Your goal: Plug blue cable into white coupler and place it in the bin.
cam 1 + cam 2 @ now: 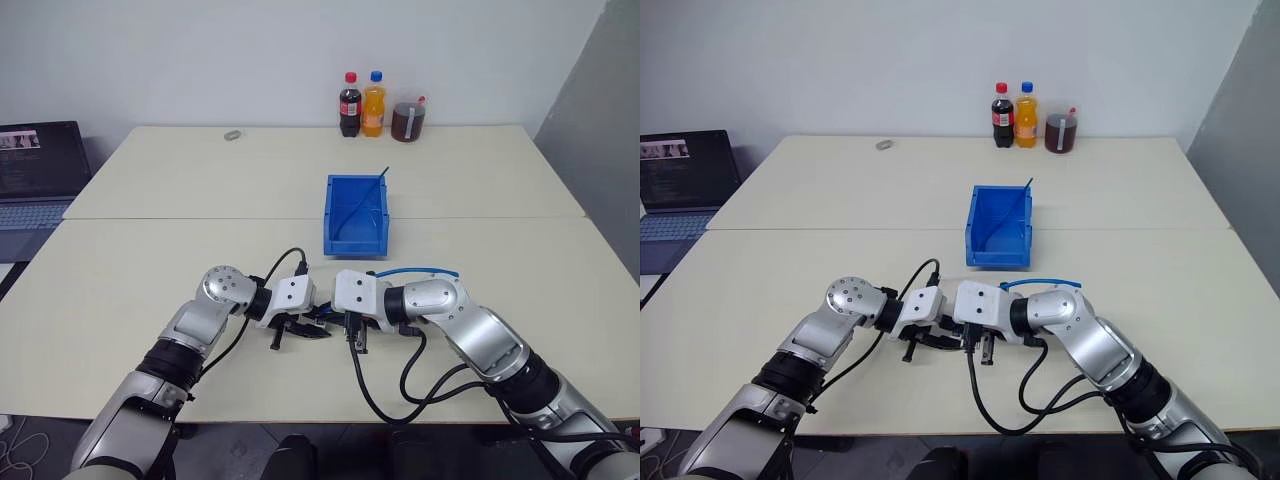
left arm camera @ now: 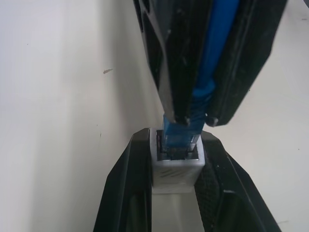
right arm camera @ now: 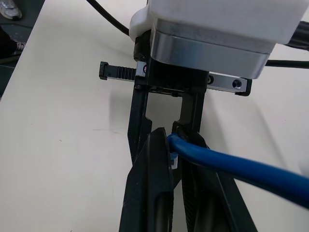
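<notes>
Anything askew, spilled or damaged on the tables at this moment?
Nothing spilled or damaged. One oddity: a thin dark-blue rod leans diagonally inside the bin, its tip poking above the rim. The left gripper holds the white coupler; the right gripper holds the blue cable.

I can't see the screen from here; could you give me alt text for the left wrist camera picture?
Close up, the left gripper clamps the white coupler between two black fingers, while the right gripper comes from opposite, pushing the blue cable plug into the coupler's socket. A pale table lies behind.
</notes>
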